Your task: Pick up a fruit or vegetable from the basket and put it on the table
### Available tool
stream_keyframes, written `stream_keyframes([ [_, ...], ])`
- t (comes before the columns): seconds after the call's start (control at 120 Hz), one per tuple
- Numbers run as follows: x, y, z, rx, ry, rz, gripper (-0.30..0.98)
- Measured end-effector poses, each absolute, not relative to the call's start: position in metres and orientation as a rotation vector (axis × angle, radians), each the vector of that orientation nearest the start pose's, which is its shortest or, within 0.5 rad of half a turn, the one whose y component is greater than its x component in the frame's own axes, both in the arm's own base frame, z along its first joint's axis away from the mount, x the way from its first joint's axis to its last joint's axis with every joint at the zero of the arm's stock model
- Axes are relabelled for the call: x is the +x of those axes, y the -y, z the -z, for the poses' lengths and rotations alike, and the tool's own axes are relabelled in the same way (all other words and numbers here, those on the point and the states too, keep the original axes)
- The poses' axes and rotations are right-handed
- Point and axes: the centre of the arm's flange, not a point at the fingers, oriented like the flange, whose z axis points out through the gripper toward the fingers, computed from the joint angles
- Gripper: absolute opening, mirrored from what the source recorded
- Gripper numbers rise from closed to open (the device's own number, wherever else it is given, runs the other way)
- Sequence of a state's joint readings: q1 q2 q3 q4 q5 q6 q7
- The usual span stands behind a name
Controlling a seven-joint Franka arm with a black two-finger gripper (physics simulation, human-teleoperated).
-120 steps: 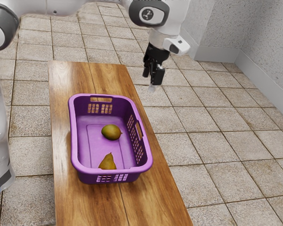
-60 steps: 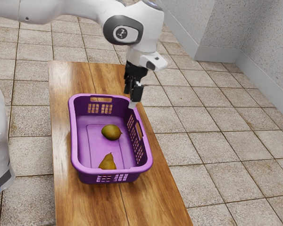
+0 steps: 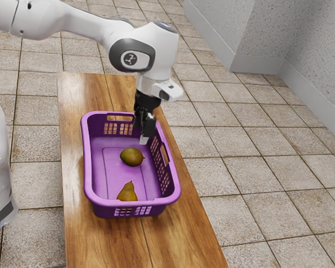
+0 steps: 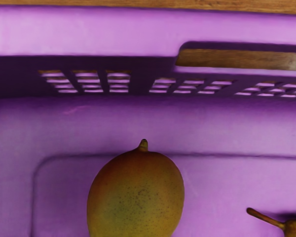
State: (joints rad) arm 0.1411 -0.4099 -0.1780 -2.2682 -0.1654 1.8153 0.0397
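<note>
My gripper [image 3: 141,134] is open, with its fingers pointing down inside the far part of the purple basket [image 3: 87,162] and nothing between them. Below and near it, a rounded green-brown fruit, like a mango [image 3: 132,157], lies on the basket floor. A yellow-brown pear [image 3: 127,193] rests by the basket's near wall, its lower part hidden by the rim. In the wrist view the mango [image 4: 136,197] shows large with its short stem, beside the slotted basket wall [image 4: 89,32]; part of the pear [image 4: 295,228] and its stem are also visible.
The basket stands on a wooden table [image 3: 78,223], its walls rising around both fruits. Bare wood extends in front of it and behind it. A tiled floor [image 3: 257,167] lies beyond the table's edge at the exterior view's right.
My gripper has travelled toward the exterior view's left and down, from beyond the table's edge to inside the basket, close to the mango. Both fruits and the basket have stayed put.
</note>
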Motion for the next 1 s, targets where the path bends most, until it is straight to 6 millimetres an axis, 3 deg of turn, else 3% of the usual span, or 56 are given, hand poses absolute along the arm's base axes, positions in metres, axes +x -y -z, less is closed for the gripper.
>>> stream_keyframes([
  [0.592,0.420,0.037,-0.467,-3.232,-0.021,-0.087,0.68],
  [1.0,0.415,0.038,-0.452,-3.228,-0.026,-0.110,0.68],
])
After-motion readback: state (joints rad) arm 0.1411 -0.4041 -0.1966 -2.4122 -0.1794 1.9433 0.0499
